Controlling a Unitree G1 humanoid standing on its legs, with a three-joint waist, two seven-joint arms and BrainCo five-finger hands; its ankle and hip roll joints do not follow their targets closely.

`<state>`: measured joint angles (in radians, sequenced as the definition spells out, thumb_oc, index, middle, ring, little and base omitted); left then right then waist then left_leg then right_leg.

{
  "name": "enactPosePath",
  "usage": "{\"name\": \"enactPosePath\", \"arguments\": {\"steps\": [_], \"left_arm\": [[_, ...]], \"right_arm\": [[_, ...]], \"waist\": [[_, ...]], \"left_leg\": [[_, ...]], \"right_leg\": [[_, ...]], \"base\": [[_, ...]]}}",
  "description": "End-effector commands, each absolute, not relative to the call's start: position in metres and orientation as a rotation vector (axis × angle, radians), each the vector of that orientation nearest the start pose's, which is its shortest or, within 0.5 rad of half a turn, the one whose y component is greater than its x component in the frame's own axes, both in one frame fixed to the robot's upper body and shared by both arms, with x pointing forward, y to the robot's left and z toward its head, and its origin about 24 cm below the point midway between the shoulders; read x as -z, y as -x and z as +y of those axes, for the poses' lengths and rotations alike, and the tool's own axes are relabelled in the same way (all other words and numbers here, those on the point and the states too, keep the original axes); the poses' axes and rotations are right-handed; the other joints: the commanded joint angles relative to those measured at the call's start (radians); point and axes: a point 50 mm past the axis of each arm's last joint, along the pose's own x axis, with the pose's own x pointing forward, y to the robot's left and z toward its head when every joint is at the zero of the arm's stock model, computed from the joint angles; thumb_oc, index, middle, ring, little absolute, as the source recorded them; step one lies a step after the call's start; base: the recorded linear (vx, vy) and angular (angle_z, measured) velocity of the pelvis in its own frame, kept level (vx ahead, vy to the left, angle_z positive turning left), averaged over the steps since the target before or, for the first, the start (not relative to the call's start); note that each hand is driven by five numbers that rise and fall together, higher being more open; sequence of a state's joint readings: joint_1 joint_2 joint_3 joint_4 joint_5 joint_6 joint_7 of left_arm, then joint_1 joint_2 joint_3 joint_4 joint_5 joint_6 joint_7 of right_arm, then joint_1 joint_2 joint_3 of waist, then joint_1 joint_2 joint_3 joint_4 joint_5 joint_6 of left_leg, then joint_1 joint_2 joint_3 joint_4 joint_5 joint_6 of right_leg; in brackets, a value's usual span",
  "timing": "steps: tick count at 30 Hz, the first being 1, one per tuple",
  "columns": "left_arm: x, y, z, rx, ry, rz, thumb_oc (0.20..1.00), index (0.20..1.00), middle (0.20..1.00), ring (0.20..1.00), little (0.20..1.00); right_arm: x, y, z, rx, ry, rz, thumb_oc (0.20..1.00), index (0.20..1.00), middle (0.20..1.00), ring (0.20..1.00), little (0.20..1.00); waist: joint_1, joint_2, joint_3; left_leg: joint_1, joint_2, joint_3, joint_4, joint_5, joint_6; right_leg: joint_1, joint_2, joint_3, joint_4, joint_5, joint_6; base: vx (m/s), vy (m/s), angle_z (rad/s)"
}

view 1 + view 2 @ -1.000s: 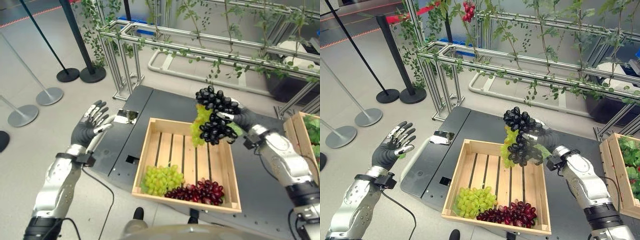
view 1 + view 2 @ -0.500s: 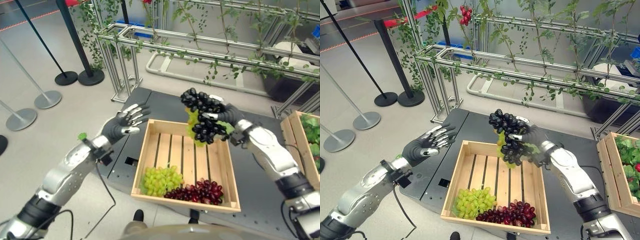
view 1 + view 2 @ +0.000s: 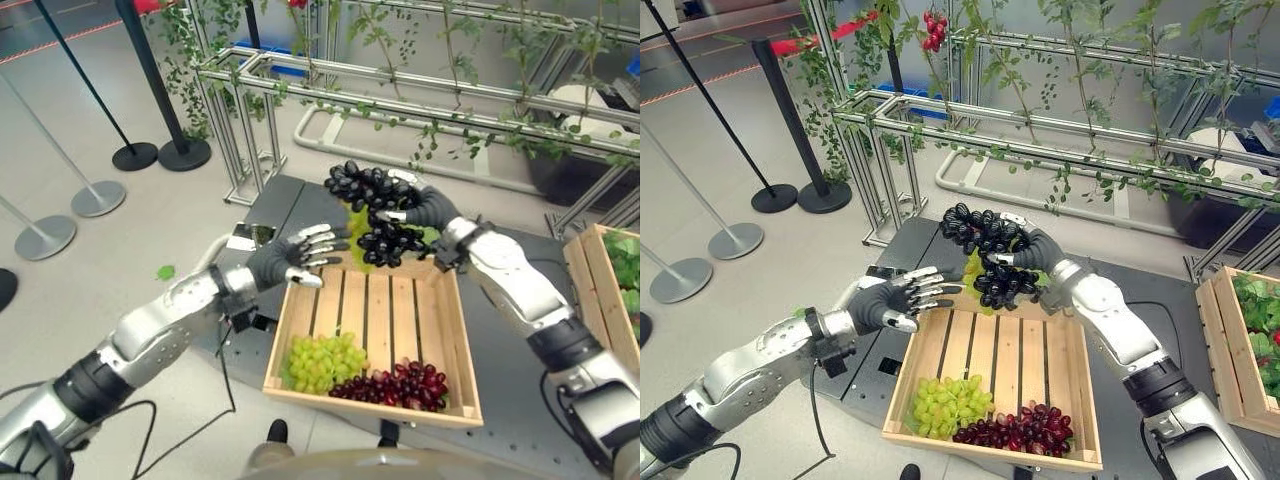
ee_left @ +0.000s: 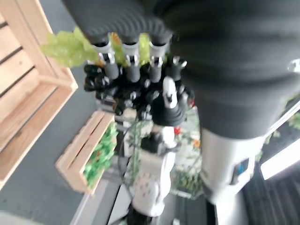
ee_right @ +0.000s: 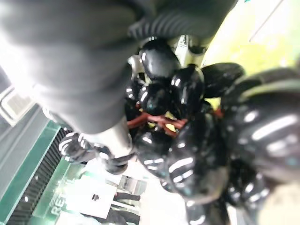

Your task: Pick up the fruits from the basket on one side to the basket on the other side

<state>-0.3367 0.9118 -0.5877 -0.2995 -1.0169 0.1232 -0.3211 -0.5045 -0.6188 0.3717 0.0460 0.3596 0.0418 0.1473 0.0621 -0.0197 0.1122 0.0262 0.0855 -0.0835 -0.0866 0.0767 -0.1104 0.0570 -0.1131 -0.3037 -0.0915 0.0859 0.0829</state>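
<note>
My right hand (image 3: 422, 210) is shut on a bunch of black grapes (image 3: 372, 213) with a green leaf, held in the air above the middle of the wooden crate's far wall. In the right wrist view the black grapes (image 5: 187, 122) sit tight against the palm. My left hand (image 3: 293, 260) is open, fingers straight, its tips just short of the bunch from the left. Its wrist view looks past the fingers (image 4: 123, 70) onto the black grapes (image 4: 117, 93). Inside the crate lie green grapes (image 3: 325, 358) and red grapes (image 3: 395, 383) near the front wall.
A second wooden crate (image 3: 1220, 345) with leafy fruit stands at the right edge. Both crates rest on a dark platform (image 3: 300, 205). A metal trellis with vines (image 3: 400, 95) runs behind. Stanchion bases (image 3: 100, 195) stand on the floor at the left.
My right hand has carried the black grapes leftward to the middle of the crate's far wall. My left hand has swung in from the left floor side and now reaches up to the bunch.
</note>
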Motion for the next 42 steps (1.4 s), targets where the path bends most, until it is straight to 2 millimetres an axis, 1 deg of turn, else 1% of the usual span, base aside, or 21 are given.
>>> {"name": "enactPosePath", "arguments": {"steps": [1, 6, 13, 16, 20, 24, 25, 26, 30, 34, 35, 40, 42], "left_arm": [[-0.142, -0.247, 0.119, 1.066, 0.068, 0.042, 1.000, 1.000, 1.000, 1.000, 1.000], [-0.142, -0.248, 0.111, 1.080, 0.087, 0.025, 1.000, 1.000, 1.000, 1.000, 1.000], [-0.141, -0.248, 0.106, 1.082, 0.111, 0.012, 1.000, 1.000, 1.000, 1.000, 1.000], [-0.143, -0.249, 0.104, 1.076, 0.119, -0.008, 1.000, 1.000, 1.000, 1.000, 1.000], [-0.143, -0.248, 0.105, 1.073, 0.121, -0.018, 1.000, 1.000, 1.000, 1.000, 1.000], [-0.147, -0.246, 0.111, 1.052, 0.108, -0.058, 1.000, 1.000, 1.000, 1.000, 1.000], [-0.154, -0.245, 0.117, 1.026, 0.107, -0.107, 1.000, 1.000, 1.000, 1.000, 1.000], [-0.154, -0.245, 0.117, 1.025, 0.108, -0.107, 1.000, 1.000, 1.000, 1.000, 1.000], [-0.156, -0.245, 0.132, 0.932, 0.131, -0.159, 1.000, 1.000, 1.000, 1.000, 1.000], [-0.155, -0.242, 0.148, 0.835, 0.145, -0.189, 1.000, 1.000, 1.000, 1.000, 1.000], [-0.155, -0.242, 0.156, 0.798, 0.125, -0.201, 1.000, 1.000, 1.000, 1.000, 1.000], [-0.153, -0.242, 0.166, 0.730, 0.134, -0.215, 1.000, 1.000, 1.000, 1.000, 1.000], [-0.151, -0.243, 0.176, 0.657, 0.124, -0.235, 1.000, 1.000, 1.000, 1.000, 1.000]], "right_arm": [[-0.238, -0.320, -0.126, -0.486, 0.358, -0.641, 0.200, 0.200, 0.200, 0.200, 0.200], [-0.237, -0.317, -0.115, -0.516, 0.357, -0.656, 0.200, 0.200, 0.200, 0.200, 0.200], [-0.233, -0.310, -0.104, -0.574, 0.347, -0.661, 0.200, 0.200, 0.200, 0.200, 0.200], [-0.235, -0.304, -0.100, -0.612, 0.355, -0.678, 0.200, 0.200, 0.200, 0.200, 0.200], [-0.236, -0.301, -0.101, -0.625, 0.356, -0.690, 0.200, 0.200, 0.200, 0.200, 0.200], [-0.233, -0.302, -0.111, -0.594, 0.363, -0.675, 0.200, 0.200, 0.200, 0.200, 0.200], [-0.231, -0.302, -0.119, -0.562, 0.365, -0.665, 0.200, 0.200, 0.200, 0.200, 0.200], [-0.231, -0.302, -0.119, -0.563, 0.365, -0.665, 0.200, 0.200, 0.200, 0.200, 0.200], [-0.225, -0.303, -0.137, -0.496, 0.351, -0.637, 0.200, 0.200, 0.200, 0.200, 0.200], [-0.219, -0.301, -0.151, -0.435, 0.331, -0.618, 0.200, 0.200, 0.200, 0.200, 0.200], [-0.218, -0.300, -0.157, -0.415, 0.327, -0.611, 0.200, 0.200, 0.200, 0.200, 0.200], [-0.217, -0.299, -0.164, -0.384, 0.320, -0.610, 0.200, 0.200, 0.200, 0.200, 0.200], [-0.216, -0.297, -0.170, -0.359, 0.319, -0.607, 0.200, 0.200, 0.200, 0.200, 0.200]], "waist": [[-0.001, -0.037, -0.045], [-0.002, -0.036, -0.043], [-0.002, -0.037, -0.043], [-0.004, -0.037, -0.042], [-0.004, -0.037, -0.043], [-0.003, -0.037, -0.044], [-0.001, -0.039, -0.045], [-0.002, -0.039, -0.046], [0.003, -0.043, -0.047], [0.006, -0.043, -0.049], [0.009, -0.042, -0.049], [0.009, -0.043, -0.050], [0.012, -0.044, -0.049]], "left_leg": [[0.015, -0.055, 0.000, 0.005, -0.080, 0.054], [0.014, -0.054, 0.001, 0.005, -0.081, 0.056], [0.013, -0.054, -0.002, 0.005, -0.082, 0.057], [0.013, -0.055, -0.003, 0.004, -0.082, 0.057], [0.012, -0.056, -0.004, 0.004, -0.083, 0.058], [0.014, -0.056, -0.004, 0.004, -0.084, 0.059], [0.015, -0.057, -0.004, 0.004, -0.085, 0.059], [0.015, -0.057, -0.004, 0.004, -0.085, 0.059], [0.016, -0.056, -0.006, 0.004, -0.086, 0.059], [0.017, -0.055, -0.007, 0.004, -0.087, 0.059], [0.018, -0.056, -0.008, 0.004, -0.088, 0.059], [0.020, -0.056, -0.009, 0.003, -0.088, 0.059], [0.021, -0.056, -0.011, 0.004, -0.089, 0.059]], "right_leg": [[0.041, -0.017, -0.007, 0.069, -0.130, 0.062], [0.039, -0.017, -0.005, 0.068, -0.131, 0.061], [0.039, -0.016, -0.006, 0.065, -0.133, 0.060], [0.040, -0.016, -0.007, 0.066, -0.134, 0.060], [0.040, -0.017, -0.008, 0.066, -0.135, 0.060], [0.042, -0.017, -0.010, 0.068, -0.136, 0.060], [0.043, -0.017, -0.012, 0.067, -0.136, 0.060], [0.043, -0.017, -0.012, 0.067, -0.136, 0.060], [0.046, -0.017, -0.015, 0.066, -0.138, 0.059], [0.048, -0.018, -0.017, 0.065, -0.140, 0.058], [0.050, -0.018, -0.017, 0.065, -0.141, 0.057], [0.052, -0.017, -0.019, 0.063, -0.142, 0.055], [0.054, -0.017, -0.020, 0.062, -0.142, 0.055]], "base": [[0.01, 0.011, -0.04], [0.00, 0.007, -0.03], [0.00, 0.000, 0.00], [0.00, 0.000, 0.00], [0.00, 0.000, 0.00], [0.00, 0.000, 0.00], [0.00, 0.000, 0.00], [0.00, 0.000, 0.00], [0.00, 0.000, 0.00], [0.00, 0.000, 0.00], [0.00, 0.000, 0.00], [0.00, 0.000, 0.00], [0.00, 0.000, 0.00]]}}
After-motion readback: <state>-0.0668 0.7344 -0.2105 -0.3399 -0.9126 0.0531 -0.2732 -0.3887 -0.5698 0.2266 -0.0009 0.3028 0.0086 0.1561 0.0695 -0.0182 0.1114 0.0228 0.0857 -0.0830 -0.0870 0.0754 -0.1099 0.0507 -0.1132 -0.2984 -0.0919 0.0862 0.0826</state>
